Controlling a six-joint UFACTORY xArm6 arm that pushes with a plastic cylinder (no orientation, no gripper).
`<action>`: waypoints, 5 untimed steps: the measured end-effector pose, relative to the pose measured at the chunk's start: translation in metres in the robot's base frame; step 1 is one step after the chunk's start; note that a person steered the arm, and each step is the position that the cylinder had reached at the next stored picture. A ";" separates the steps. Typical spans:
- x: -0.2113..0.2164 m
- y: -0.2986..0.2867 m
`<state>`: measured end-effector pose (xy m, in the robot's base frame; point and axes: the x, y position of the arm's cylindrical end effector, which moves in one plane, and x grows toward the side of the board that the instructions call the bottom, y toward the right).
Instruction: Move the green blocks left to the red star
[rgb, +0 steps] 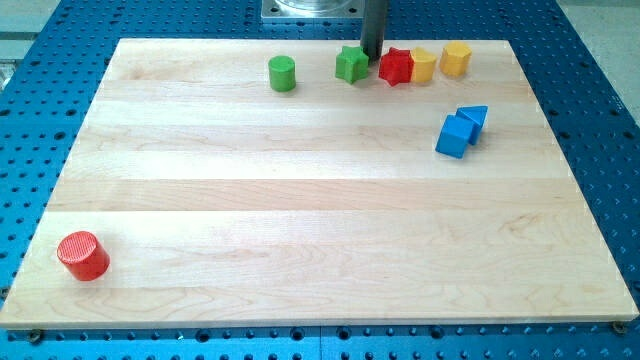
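A green star block (351, 64) sits near the view's top, just left of the red star (396, 66). A green cylinder (282, 73) stands further to the view's left, apart from both. My tip (372, 55) comes down between the green star and the red star, at their upper edge, close to both.
A yellow block (423, 65) touches the red star's right side and another yellow block (456, 59) sits just beyond it. Two blue blocks (461, 130) lie together at the right. A red cylinder (83, 255) stands at the bottom left. The wooden board (300, 200) lies on a blue perforated table.
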<state>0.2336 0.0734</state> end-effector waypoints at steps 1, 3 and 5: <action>0.021 -0.039; 0.050 -0.034; 0.086 -0.036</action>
<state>0.3200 0.0379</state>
